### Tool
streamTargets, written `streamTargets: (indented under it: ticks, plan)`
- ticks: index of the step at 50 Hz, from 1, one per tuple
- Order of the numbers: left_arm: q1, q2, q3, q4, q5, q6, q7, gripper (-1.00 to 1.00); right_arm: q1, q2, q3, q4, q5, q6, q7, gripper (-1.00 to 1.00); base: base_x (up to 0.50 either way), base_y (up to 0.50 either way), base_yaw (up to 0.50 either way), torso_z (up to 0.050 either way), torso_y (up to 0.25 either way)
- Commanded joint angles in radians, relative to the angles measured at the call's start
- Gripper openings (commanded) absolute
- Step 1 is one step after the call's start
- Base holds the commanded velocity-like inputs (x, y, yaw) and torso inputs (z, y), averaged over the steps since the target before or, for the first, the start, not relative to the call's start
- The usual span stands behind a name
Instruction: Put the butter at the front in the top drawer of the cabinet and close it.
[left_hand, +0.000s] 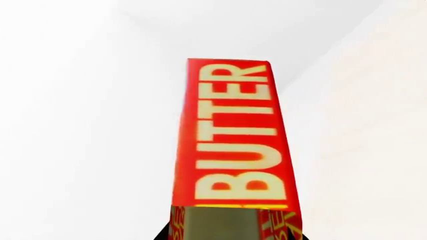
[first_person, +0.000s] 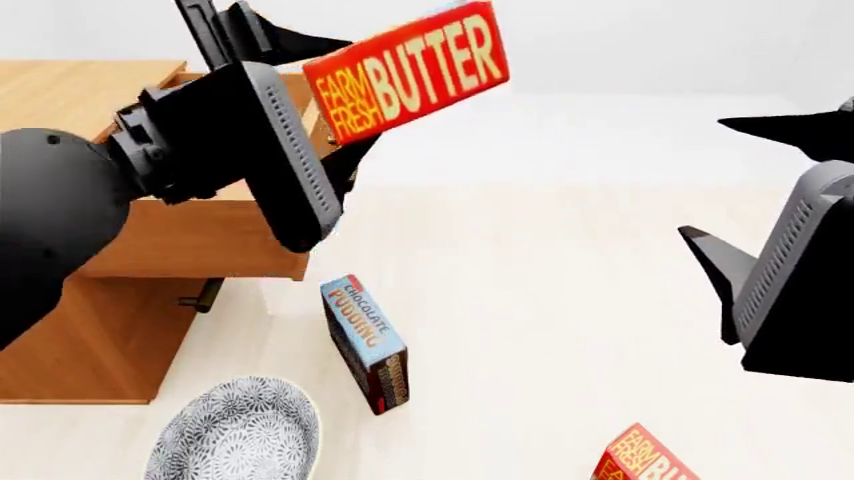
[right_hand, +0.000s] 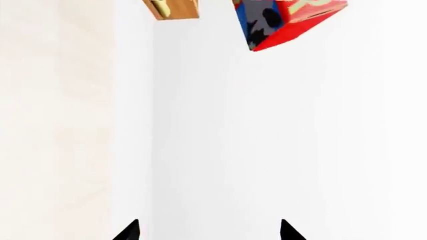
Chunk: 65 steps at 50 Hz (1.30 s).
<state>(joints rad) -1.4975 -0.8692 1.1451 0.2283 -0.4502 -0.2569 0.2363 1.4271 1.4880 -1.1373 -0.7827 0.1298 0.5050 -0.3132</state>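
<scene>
Left gripper (first_person: 340, 95) is clamped on the butter (first_person: 407, 70), holding it in the air above and just right of the cabinet (first_person: 120, 190). In the head view the carton tilts, its "FARM FRESH BUTTER" face toward the camera, far end higher. The left wrist view shows the same carton (left_hand: 233, 135) sticking out from between the jaws, "BUTTER" lettering running along it, white background behind.

The top drawer (first_person: 200, 235) stands pulled out from the cabinet toward the open floor; the carton hangs above its right end, not inside. A handle (first_person: 203, 295) shows below the drawer's front edge; can't tell which drawer it belongs to.

Right gripper (first_person: 761, 190) has its fingers spread apart with nothing between them, well right of the cabinet. In the right wrist view both fingertips (right_hand: 130, 231) show at the frame edge with a wide gap; the held carton's end (right_hand: 287, 20) and a cabinet corner with brass handle (right_hand: 170, 8) are far off.

On the floor in front of the cabinet: a blue pudding box (first_person: 363, 343) standing on edge, a patterned bowl (first_person: 234, 432) nearer the robot, and a second butter carton (first_person: 647, 458) well to the right of the bowl, cut off by the frame edge.
</scene>
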Motion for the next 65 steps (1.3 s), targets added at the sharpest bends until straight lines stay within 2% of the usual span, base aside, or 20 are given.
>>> streamTargets:
  ticks: [1, 12, 23, 42, 65]
  plan:
    - [-0.106, 0.054, -0.132, -0.084, -0.227, -0.265, -0.101, -1.0, -0.042, 0.071, -0.022, -0.023, 0.026, -0.01, 0.076, 1.0, 0.0, 0.0, 0.0, 0.0, 0.0]
    - [-0.191, 0.133, -0.176, -0.233, -0.356, -0.517, -0.171, -1.0, -0.064, 0.043, -0.037, -0.007, 0.033, -0.015, 0.12, 1.0, 0.0, 0.0, 0.0, 0.0, 0.001]
    - [-0.238, 0.215, -0.218, -0.435, -0.415, -0.646, -0.23, -1.0, -0.066, 0.013, -0.034, -0.002, 0.036, 0.008, 0.123, 1.0, 0.0, 0.0, 0.0, 0.0, 0.002]
    - [-0.286, 0.329, -0.29, -0.698, -0.493, -0.786, -0.305, -1.0, -0.069, -0.022, -0.031, 0.011, 0.021, 0.022, 0.113, 1.0, 0.0, 0.0, 0.0, 0.001, 0.002]
    - [-0.353, 0.416, -0.356, -0.937, -0.574, -0.916, -0.329, -1.0, -0.081, -0.03, -0.031, 0.011, 0.017, 0.028, 0.116, 1.0, 0.0, 0.0, 0.0, 0.0, 0.002]
